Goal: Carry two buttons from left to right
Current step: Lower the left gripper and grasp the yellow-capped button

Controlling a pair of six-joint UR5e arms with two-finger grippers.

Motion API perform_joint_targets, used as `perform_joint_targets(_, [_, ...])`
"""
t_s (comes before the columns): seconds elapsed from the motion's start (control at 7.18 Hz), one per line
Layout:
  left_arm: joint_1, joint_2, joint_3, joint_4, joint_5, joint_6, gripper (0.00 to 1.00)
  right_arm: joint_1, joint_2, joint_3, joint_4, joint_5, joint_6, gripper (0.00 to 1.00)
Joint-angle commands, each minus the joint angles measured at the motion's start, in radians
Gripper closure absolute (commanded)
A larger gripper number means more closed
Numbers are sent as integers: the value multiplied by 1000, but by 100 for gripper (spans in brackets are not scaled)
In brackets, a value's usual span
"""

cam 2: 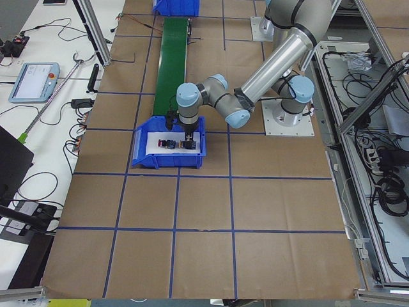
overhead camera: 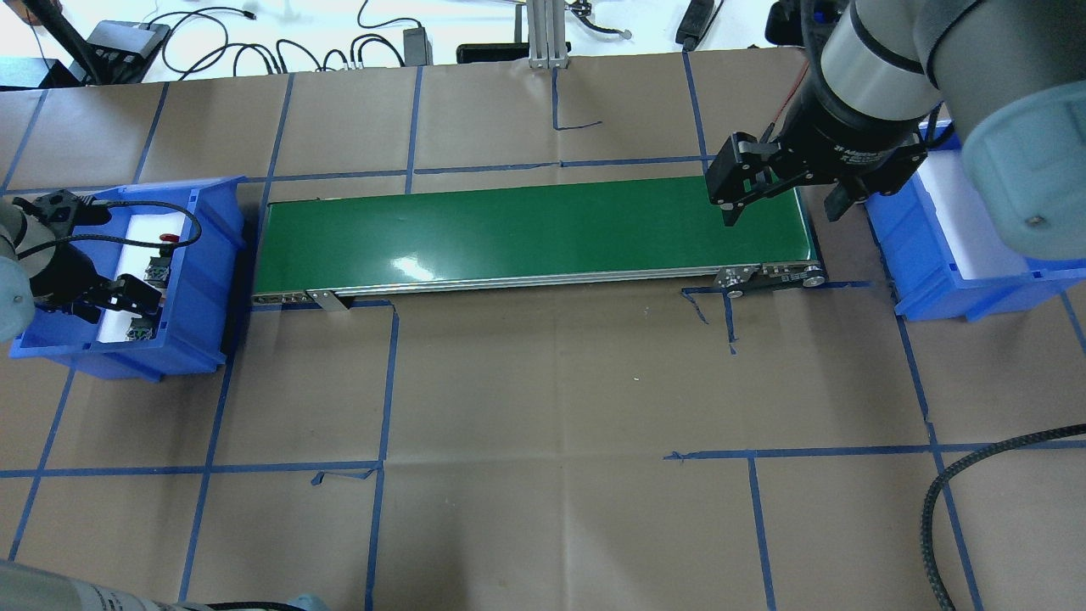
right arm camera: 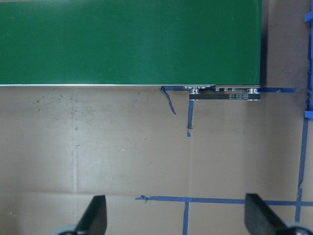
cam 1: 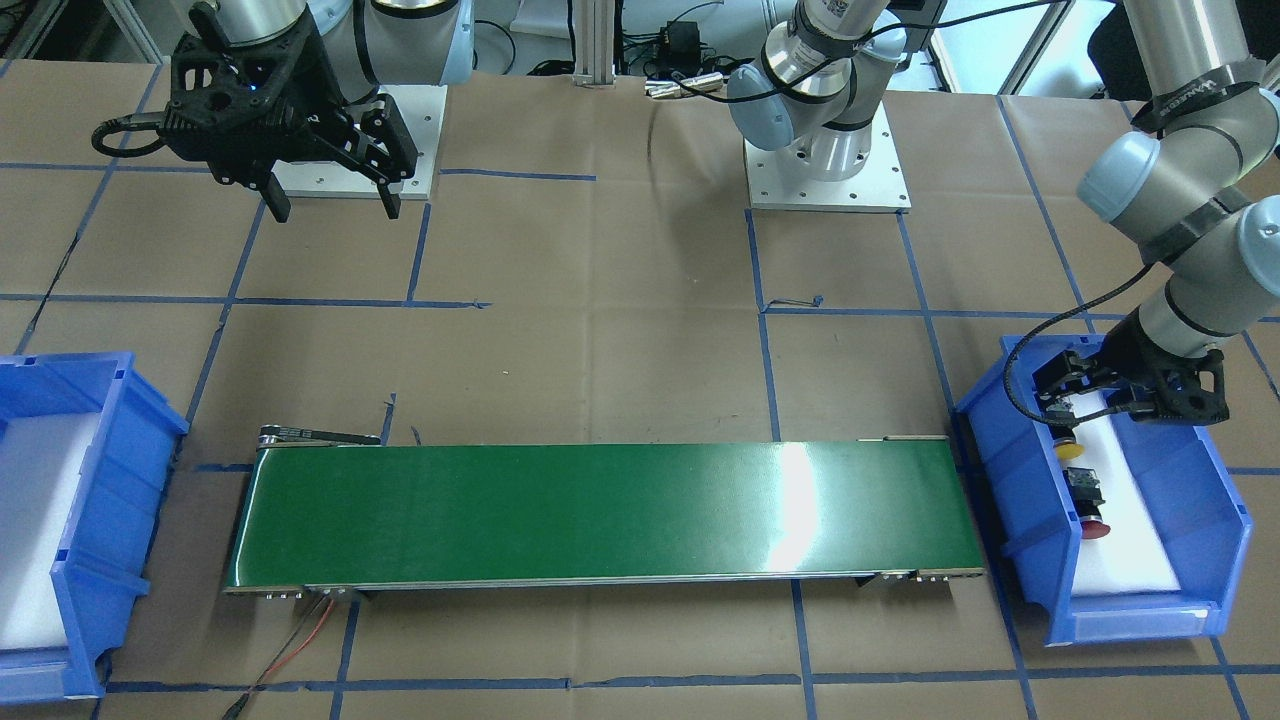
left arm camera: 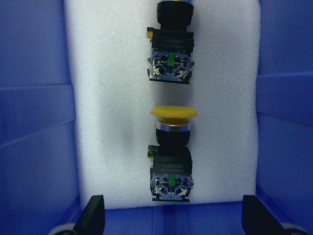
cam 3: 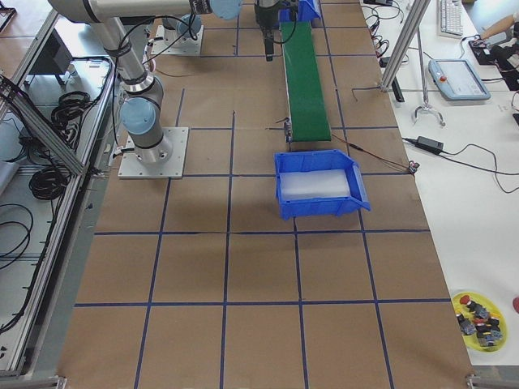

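Opposed overhead and front cameras both see the conveyor (cam 1: 600, 515)

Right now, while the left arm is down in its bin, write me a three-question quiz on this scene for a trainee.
1. True or false: the yellow button lies on the green belt.
2. The right gripper is: A) shut on a button; B) open, holding nothing; C) down inside a bin.
3. Which button lies nearer the left gripper?

Key:
1. False. It lies with the red button on white foam in the blue bin.
2. B.
3. The yellow one.
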Motion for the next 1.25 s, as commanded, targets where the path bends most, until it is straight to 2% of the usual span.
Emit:
perform_joint_targets(0.0, [-6,-47,-4,51,-1,2,1,0,4,1,0,-1,0,0])
perform_joint_targets(0.28, [-6,-86,-4,83,1,1,1,0,5,1,0,-1,0,0])
perform_joint_targets(0.42, [-6,-87,-1,88,1,-1,4,0,5,2,0,-1,0,0])
perform_joint_targets(0.56, [-6,-87,0,90,-4,-5,25,0,2,2,2,-1,1,0])
perform_joint_targets(0.84, [-6,-74,2,90,-6,-48,74,0,-3,1,3,-1,2,0])
perform_joint_targets(0.97, [-7,-68,6,85,-6,-68,88,0,-3,0,5,0,2,0])
perform_joint_targets(1.11, [-7,-55,17,79,-19,-71,97,0,-1,0,3,0,0,0])
